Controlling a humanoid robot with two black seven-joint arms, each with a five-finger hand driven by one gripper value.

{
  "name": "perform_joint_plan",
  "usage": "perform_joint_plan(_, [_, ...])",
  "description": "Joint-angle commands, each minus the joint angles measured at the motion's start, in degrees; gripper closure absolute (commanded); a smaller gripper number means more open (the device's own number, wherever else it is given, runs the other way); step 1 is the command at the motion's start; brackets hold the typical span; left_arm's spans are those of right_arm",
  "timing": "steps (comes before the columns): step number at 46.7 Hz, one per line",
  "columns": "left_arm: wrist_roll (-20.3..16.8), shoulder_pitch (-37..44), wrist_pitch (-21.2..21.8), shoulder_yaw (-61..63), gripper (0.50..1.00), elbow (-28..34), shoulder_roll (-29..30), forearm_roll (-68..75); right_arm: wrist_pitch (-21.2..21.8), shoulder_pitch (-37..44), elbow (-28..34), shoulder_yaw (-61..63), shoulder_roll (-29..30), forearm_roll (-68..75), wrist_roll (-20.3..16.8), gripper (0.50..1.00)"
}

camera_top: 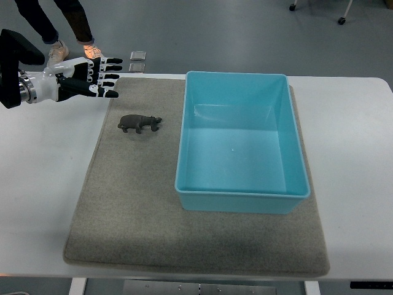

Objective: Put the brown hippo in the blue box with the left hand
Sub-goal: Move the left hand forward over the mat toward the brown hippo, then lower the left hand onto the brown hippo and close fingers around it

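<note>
A small brown hippo (140,123) stands on the grey felt mat (135,203), just left of the blue box (241,192). The box is an open light-blue bin and holds nothing. My left hand (101,77) comes in from the upper left and hovers over the mat's far left corner, up and to the left of the hippo, apart from it. Its fingers are stretched out flat and hold nothing. The right arm does not show.
The mat lies on a white table (43,178). A person's legs and shoes (67,46) stand on the floor beyond the table's far left corner, close behind my left hand. Two small floor plates (138,60) lie near there.
</note>
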Motion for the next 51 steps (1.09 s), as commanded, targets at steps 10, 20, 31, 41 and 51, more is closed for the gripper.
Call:
perform_joint_plan(10, [-5.61,-1.05,2.07,0.27,0.514,-4.07,0.91,18.38,0.00,-0.05,0.00,0.01,0.00,-0.02,-0.03,0.564])
perform_joint_plan(20, [-6.67,-1.49,7.69,0.62,0.525,-6.89,0.99,29.90,0.00,-0.05,0.00,0.01,0.00,-0.02,-0.03,0.564])
perform_joint_plan(31, [-8.16,-1.49,12.44,0.80,0.527,-9.26,0.90,37.90,0.00,-0.05,0.00,0.01,0.00,-0.02,-0.03,0.564])
perform_joint_plan(41, [-9.57,-1.05,17.98,2.11,0.527,-9.17,0.20,45.28,0.00,-0.05,0.00,0.01,0.00,-0.02,-0.03,0.564])
perform_joint_plan(51, [-9.48,-1.58,21.41,5.63,0.527,-7.33,-1.55,48.97,0.00,0.04,0.00,0.01,0.00,-0.02,0.06,0.564])
